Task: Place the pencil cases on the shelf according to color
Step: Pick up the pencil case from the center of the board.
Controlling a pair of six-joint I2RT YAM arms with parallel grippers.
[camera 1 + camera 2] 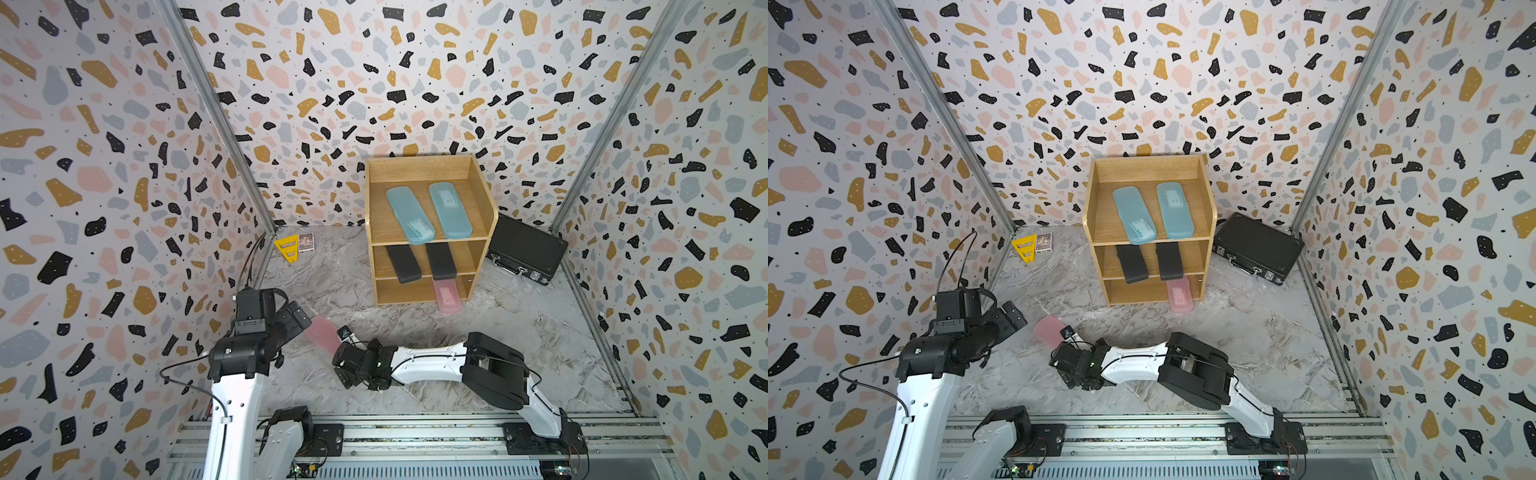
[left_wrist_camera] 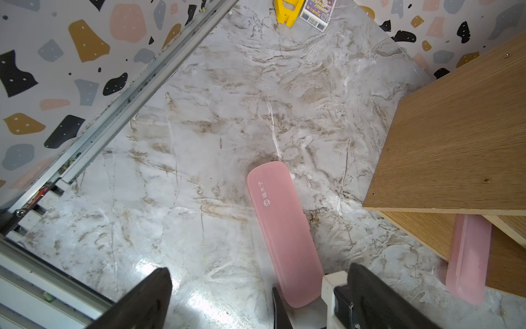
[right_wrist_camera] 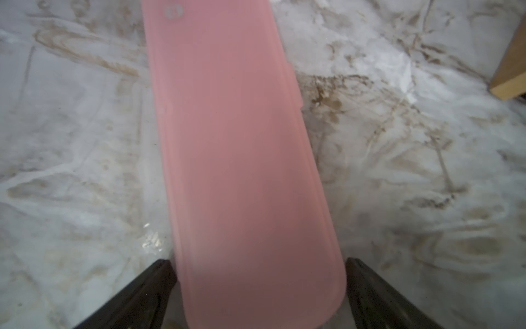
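A translucent pink pencil case [image 1: 324, 334] [image 1: 1048, 330] [image 2: 284, 236] [image 3: 242, 156] lies flat on the marble table. My right gripper [image 1: 337, 354] [image 3: 260, 265] is open, one finger on each side of the case's near end. My left gripper [image 1: 302, 318] [image 2: 259, 273] hangs open well above the case's far end, holding nothing. The wooden shelf [image 1: 419, 168] [image 1: 1142, 168] [image 2: 455, 142] stands at the back. Two teal cases [image 1: 409, 214] [image 1: 450, 210] lie on its top tier and two black cases [image 1: 403, 263] [image 1: 441, 261] on the middle one. A second pink case [image 1: 446, 296] [image 2: 466, 256] sticks out of the bottom tier.
A black briefcase [image 1: 525, 249] lies flat on the table to the right of the shelf. A yellow plastic triangle [image 1: 287, 246] [image 2: 286, 11] and a small card box [image 1: 306, 242] lie in the back left corner. Patterned walls close in three sides, and a metal rail [image 1: 415, 432] runs along the front.
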